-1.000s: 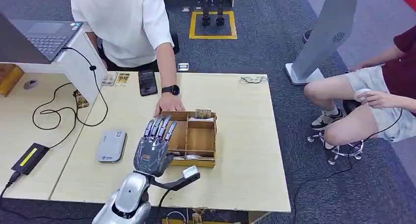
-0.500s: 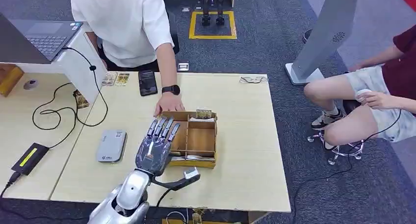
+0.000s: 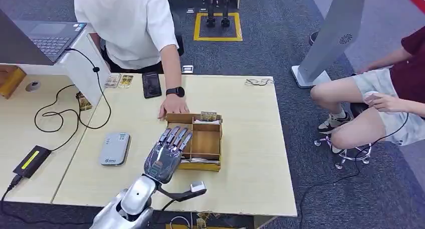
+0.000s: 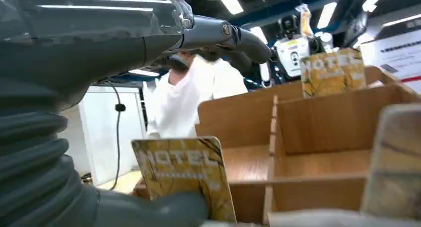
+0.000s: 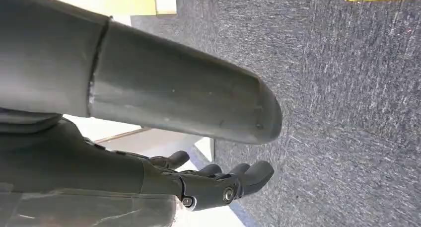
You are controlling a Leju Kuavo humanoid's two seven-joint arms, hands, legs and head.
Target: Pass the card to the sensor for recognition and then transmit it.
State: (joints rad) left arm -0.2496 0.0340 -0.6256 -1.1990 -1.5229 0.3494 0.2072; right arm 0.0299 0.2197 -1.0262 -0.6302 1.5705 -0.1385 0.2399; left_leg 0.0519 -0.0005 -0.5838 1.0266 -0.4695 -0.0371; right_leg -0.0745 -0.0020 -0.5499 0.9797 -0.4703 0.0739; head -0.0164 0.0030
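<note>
My left hand [image 3: 165, 156] hovers flat, fingers spread, over the left front part of the wooden box [image 3: 204, 141]. In the left wrist view a yellow card marked HOTEL [image 4: 183, 175] stands in the box's near slot. The thumb [image 4: 149, 212] lies just beside the card and the fingers [image 4: 223, 36] arch well above it. I cannot tell whether the thumb touches the card. More such cards [image 3: 208, 116] stand at the box's far wall. The grey sensor [image 3: 114, 149] lies on the table left of the hand. My right hand [image 5: 198, 187] hangs over the carpet, holding nothing.
A person in a white shirt leans over the far side, one hand [image 3: 173, 107] resting at the box's far left corner. A phone [image 3: 151, 83] and loose cards [image 3: 118, 80] lie behind. A black cable [image 3: 65, 121], an adapter [image 3: 31, 160] and a laptop [image 3: 45, 38] are at the left. Another person sits at the right.
My left hand has slid right and down, from beside the box's left wall to over its left front compartment. The person's hand stays put.
</note>
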